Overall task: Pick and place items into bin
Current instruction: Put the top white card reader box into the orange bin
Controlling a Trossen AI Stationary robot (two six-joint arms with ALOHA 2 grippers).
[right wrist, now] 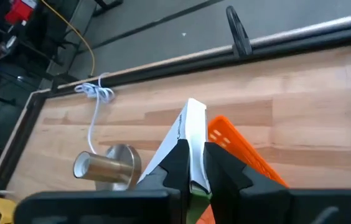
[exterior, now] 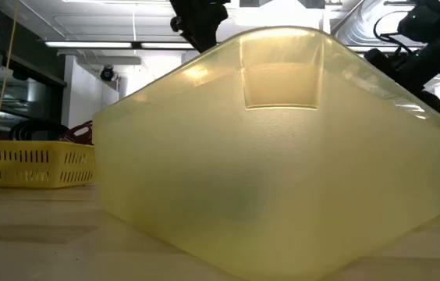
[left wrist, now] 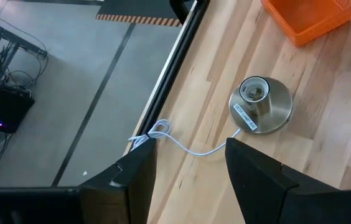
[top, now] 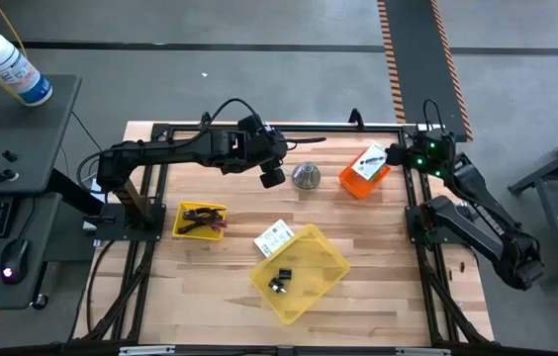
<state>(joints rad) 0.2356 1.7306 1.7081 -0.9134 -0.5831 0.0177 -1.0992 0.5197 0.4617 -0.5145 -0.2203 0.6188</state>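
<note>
1. The right tool (right wrist: 191, 165) is clamped on a white card (right wrist: 185, 134), which is held edge-up between the two dark fingers and stands above the orange tray (top: 362, 174) at the desk's far right.
2. From that tool, the yellow bin (top: 301, 272) lies toward 7 o'clock in the high view, well apart across the desk (top: 378, 247); the coming move is judged to turn on carrying the card along that diagonal.
3. The card's long axis runs up out of the fingers, so it would enter the bin edge-first if it is kept as it is gripped.
4. The left tool (left wrist: 188, 171) is parted and grips nothing; it hangs near the far edge of the desk, with the silver cone-shaped piece (left wrist: 261, 104) just beyond its fingers and a thin white cord (left wrist: 182, 143) lying between them.
5. The right arm is already at work with the card, while the left arm is nearer the small yellow basket (top: 200, 220) at about 9 o'clock of the bin.
6. A black clip (top: 280, 279) is seen inside the yellow bin, and a white printed label card (top: 274, 237) rests on its rim at 11 o'clock.
7. Dark and reddish items lie in the small yellow basket; what each is cannot be told.
</note>
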